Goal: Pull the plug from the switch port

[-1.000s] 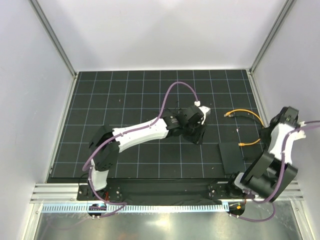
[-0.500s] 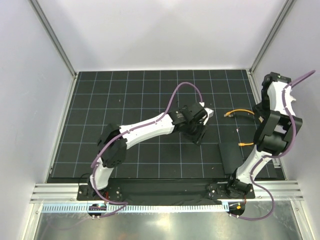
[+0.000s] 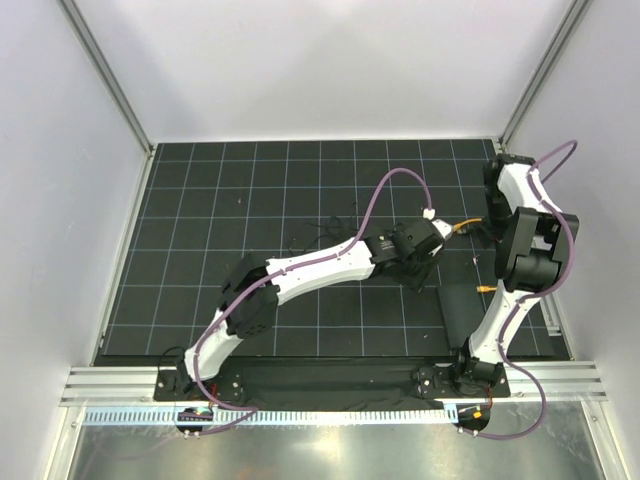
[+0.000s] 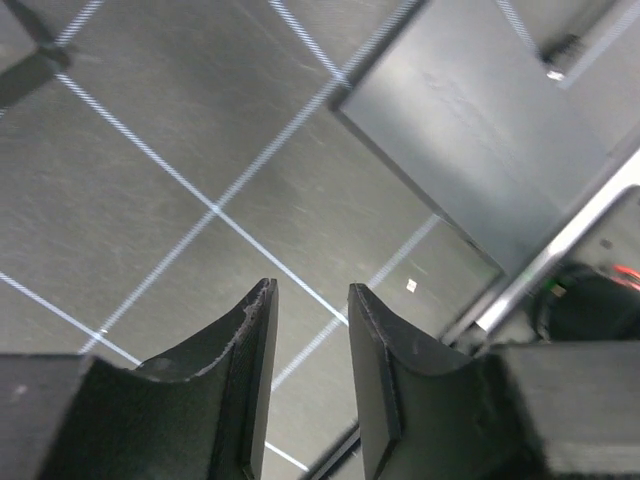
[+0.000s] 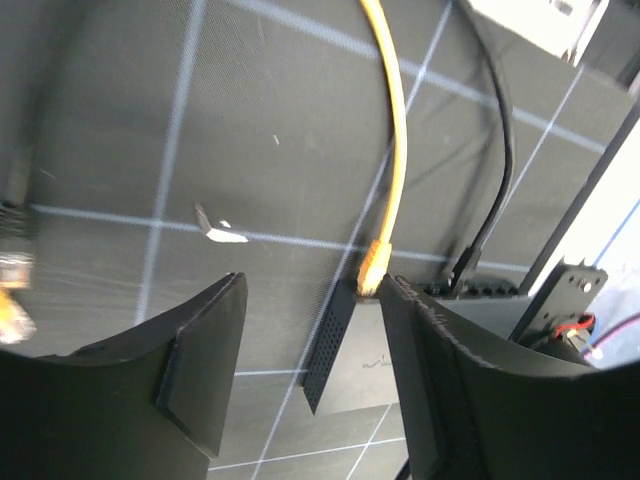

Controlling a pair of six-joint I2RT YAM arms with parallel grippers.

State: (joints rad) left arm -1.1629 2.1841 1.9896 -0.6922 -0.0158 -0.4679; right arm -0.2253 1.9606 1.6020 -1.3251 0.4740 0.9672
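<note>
Since a second ago the right arm has swung up from the right edge of the desk (image 3: 250,200) toward its far right corner. The left arm has also stretched further toward the right side.

Left pincer (image 4: 310,295): its fingers (image 4: 250,380) stand a narrow gap apart, holding and touching nothing, hanging over the gridded surface. The black box (image 3: 463,312) shows up and to the right in the left wrist view, apart from the tips, with bare grid between them.

Right pincer (image 5: 315,290): spread wide, empty, well above the desk. In its wrist view the yellow plug (image 5: 372,262) shows in the gap between the two fingers (image 5: 200,370), seated in the switch port in the box's edge. Just beside it, a black cable (image 5: 495,180) enters the same edge.

The box lies close to the near edge of the desk, toward the right near corner. The yellow cable (image 3: 500,232) arcs from the plug toward the right edge and back to a loose end lying near the left arm's wrist. A thin black wire (image 3: 320,225) lies tangled near the middle of the desk.
</note>
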